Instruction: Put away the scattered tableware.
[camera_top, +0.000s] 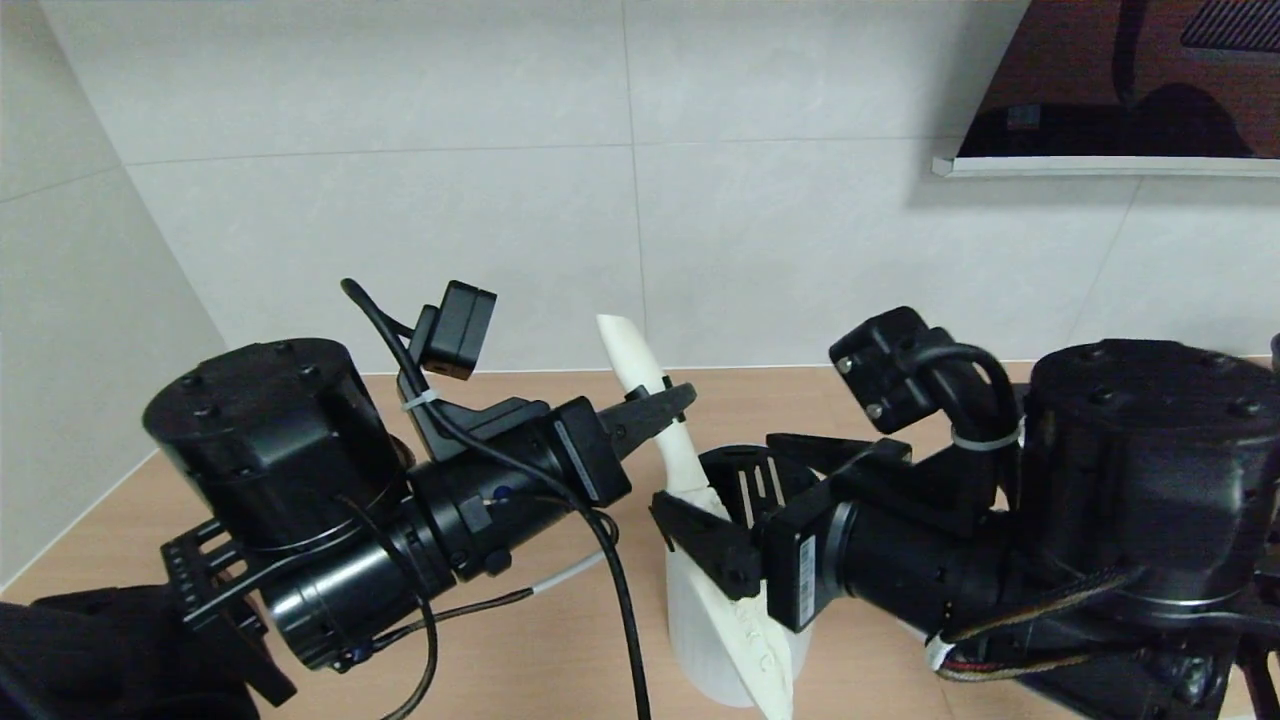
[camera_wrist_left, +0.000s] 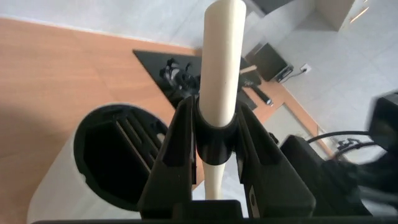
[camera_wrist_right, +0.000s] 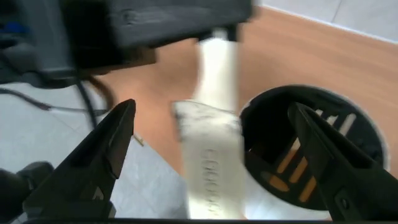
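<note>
So we're at a wooden counter (camera_top: 860, 385) against a tiled wall. The big task thing is the white utensil holder (camera_top: 688, 650) with a black slotted insert, standing upright between our two arms. Next down is the white knife (camera_top: 683, 465), which is up in the air. Its long axis is steep, with the cream handle up and leaning toward the wall and the blade pointing down toward us.

The bit that matters: the blade looks to hang outside the holder, just beside the rim on our near side, not over the opening. We reckon the tip has to come up over the rim and shift toward the wall before it can drop into a slot.

The left gripper (camera_top: 672, 398) is doing the work. That arm comes in roughly level from the left, fingers clamped tight on the handle. The right gripper (camera_wrist_right: 211, 112) sits low by the holder, fingers spread wide either side of the blade, gripping nothing
</note>
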